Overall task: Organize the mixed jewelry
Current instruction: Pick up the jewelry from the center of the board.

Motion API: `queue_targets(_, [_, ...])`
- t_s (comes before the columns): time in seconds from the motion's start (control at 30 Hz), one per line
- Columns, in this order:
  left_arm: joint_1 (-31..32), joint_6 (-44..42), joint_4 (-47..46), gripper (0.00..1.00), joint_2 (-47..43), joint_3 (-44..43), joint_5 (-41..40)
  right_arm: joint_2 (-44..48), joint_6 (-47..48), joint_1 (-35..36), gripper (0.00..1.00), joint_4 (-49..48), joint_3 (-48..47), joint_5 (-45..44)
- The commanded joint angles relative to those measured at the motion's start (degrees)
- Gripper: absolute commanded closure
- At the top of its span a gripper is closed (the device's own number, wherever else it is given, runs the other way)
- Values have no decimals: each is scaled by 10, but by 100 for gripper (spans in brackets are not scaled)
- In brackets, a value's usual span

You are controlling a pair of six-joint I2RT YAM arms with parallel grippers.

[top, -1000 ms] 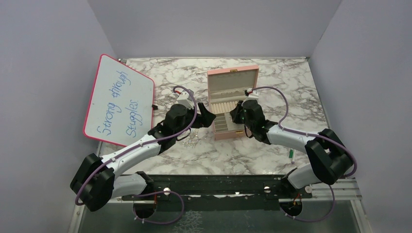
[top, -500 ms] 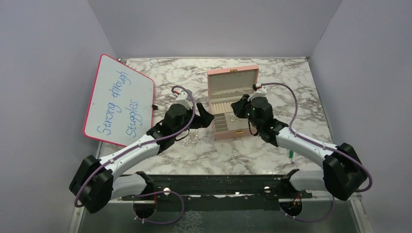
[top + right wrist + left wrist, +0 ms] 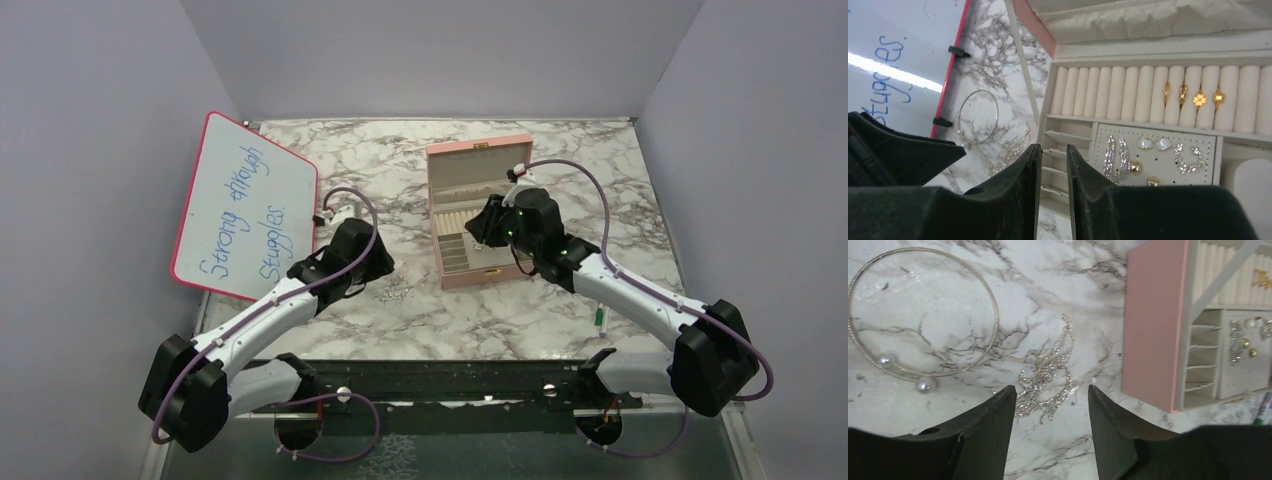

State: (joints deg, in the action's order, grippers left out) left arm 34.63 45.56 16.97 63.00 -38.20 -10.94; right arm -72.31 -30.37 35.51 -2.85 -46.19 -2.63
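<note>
Task partly done. We see gold rings seated in the roll row and earrings on the pad of the pink box. A tangled silver chain and a pearl-tipped hoop lie on the surface beside the box. Left pincer open and empty above the chain; right pincer narrowly parted and empty over the box.
</note>
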Motion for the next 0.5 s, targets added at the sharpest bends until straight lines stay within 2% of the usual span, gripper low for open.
queue_targets(0.0, [-7, 15, 59, 49, 5, 9, -27, 1, 6, 1, 70, 60, -16, 70])
queue_targets(0.33, [-9, -61, 12, 55, 151, -48, 61, -3, -20, 0, 70, 51, 7, 136])
queue_targets(0.47, [-9, -82, 9, 62, 195, -80, 72, -2, -23, 1, 70, 56, 10, 138])
